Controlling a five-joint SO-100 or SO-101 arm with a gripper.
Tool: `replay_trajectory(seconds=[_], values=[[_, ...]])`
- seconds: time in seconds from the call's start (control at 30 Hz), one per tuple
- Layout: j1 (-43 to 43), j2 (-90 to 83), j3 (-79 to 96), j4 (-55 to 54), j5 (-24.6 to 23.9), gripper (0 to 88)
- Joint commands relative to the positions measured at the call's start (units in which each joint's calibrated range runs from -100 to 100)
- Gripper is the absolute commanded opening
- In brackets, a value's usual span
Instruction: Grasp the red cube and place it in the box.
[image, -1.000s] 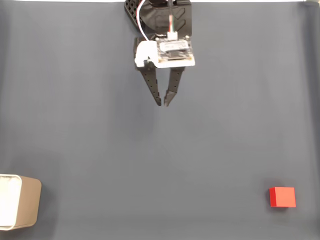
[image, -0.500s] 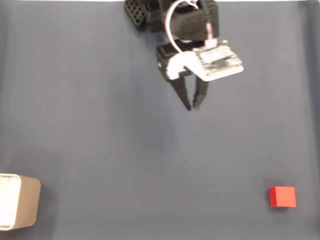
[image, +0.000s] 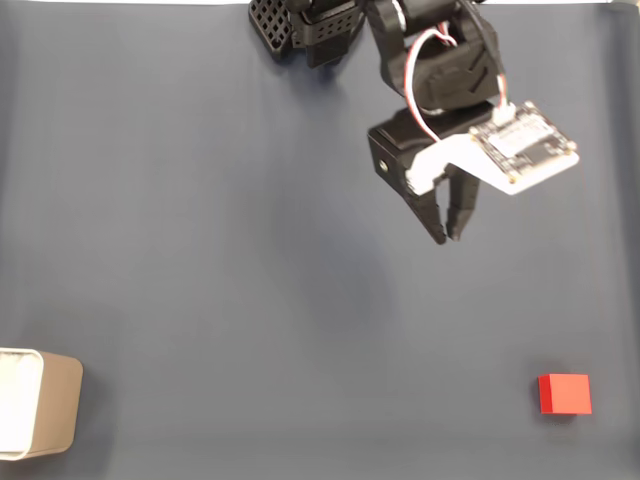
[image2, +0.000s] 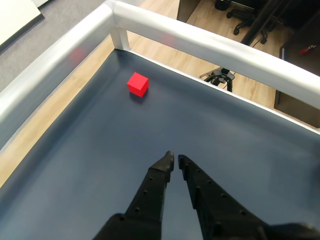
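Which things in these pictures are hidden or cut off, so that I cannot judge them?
- Beige open-topped box: fixed view, its left part cut by the frame edge; its inside cannot be judged.
- Black arm base: fixed view, cut by the top edge.
- Small bright-red cube: wrist view, its far faces hidden.

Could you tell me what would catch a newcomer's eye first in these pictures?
The red cube stands out most, alone on the dark mat at the fixed view's lower right. Next comes the black arm's hand, hanging over the mat's upper right, fingers nearly together and holding nothing. The box sits at the lower left edge, far from both.
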Motion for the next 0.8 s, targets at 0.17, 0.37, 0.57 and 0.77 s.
replay_trajectory(seconds=[0.17, 0.37, 0.57, 0.77], values=[[-2.2, 10.8, -13.1, -1.1, 0.2, 0.4], [-2.5, 20.8, -22.1, -2.8, 0.3, 1.2], [-2.6, 30.3, -32.6, -2.9, -0.7, 3.1], [-2.8, 37.7, -39.6, -4.2, 0.5, 7.6]])
